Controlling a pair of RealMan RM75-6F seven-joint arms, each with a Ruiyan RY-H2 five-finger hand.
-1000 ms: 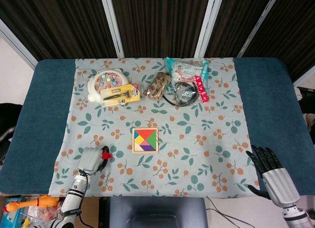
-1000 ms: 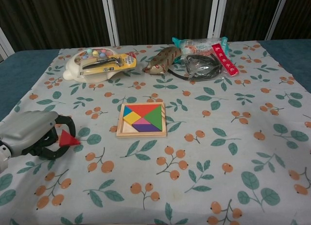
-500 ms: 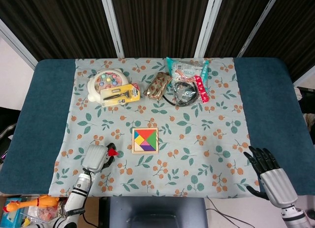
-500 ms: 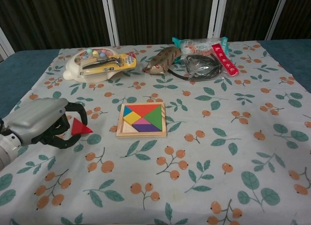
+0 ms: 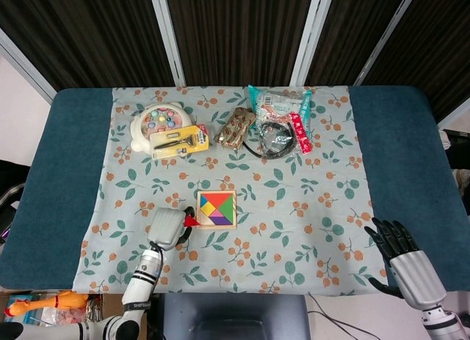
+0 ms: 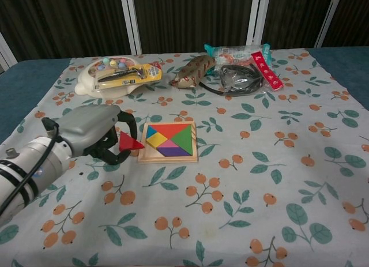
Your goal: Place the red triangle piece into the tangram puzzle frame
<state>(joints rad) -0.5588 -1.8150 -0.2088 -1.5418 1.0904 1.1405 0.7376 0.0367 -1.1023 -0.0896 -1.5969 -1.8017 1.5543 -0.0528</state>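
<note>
The left hand (image 6: 95,134) pinches the red triangle piece (image 6: 130,142) between its dark fingertips (image 6: 128,127), with one corner of the triangle pointing toward the tangram puzzle frame (image 6: 168,157). From the chest view the piece sits just beside the frame's left edge, its tip close to the wooden border — whether it touches the cloth or hangs above it cannot be told. The head view shows the same hand (image 5: 167,226) and triangle (image 5: 190,220) right at the frame's (image 5: 217,226) lower left corner. The frame lies flat on the floral tablecloth (image 6: 242,163) and already carries coloured pieces in red, yellow, blue, green and purple.

The right hand (image 5: 405,261) rests at the near right corner of the table, well apart from the frame — fingers spread, holding nothing.

Along the far edge of the cloth lie a white toy with coloured beads (image 6: 104,71), a yellow packaged tool (image 6: 128,74), a brown patterned pouch (image 6: 193,68), a coiled black cable (image 6: 233,79) and a snack packet (image 6: 239,51).
</note>
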